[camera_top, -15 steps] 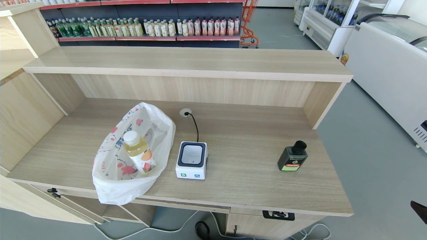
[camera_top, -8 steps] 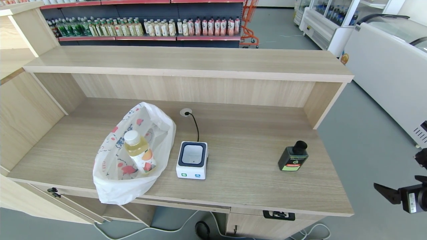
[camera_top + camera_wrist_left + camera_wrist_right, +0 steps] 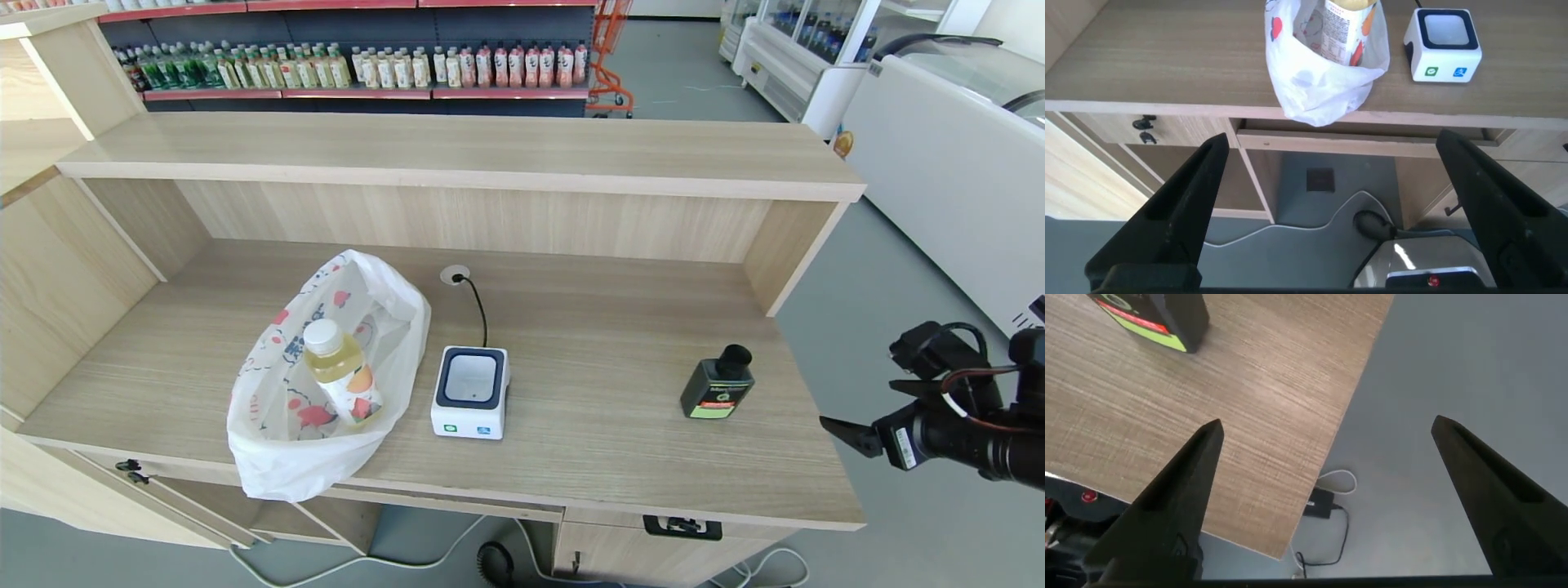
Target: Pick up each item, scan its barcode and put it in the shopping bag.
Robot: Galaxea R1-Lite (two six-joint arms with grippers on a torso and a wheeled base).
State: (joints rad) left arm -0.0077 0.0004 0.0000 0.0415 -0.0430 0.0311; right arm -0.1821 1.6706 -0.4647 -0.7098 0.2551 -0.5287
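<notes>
A dark bottle stands upright on the right part of the wooden counter, untouched. Since 1 second ago the right gripper has been brought in beside the counter's right end, jaws spread wide and empty; a grasp of this bottle is judged next. The left gripper is held open, empty, out past the counter's front edge and above its top. 1 yellow drink bottle is seen in the white shopping bag, left of the scanner.

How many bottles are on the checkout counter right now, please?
2: a juice bottle inside the shopping bag, a dark bottle standing right of the scanner. The bag may hide more.
</notes>
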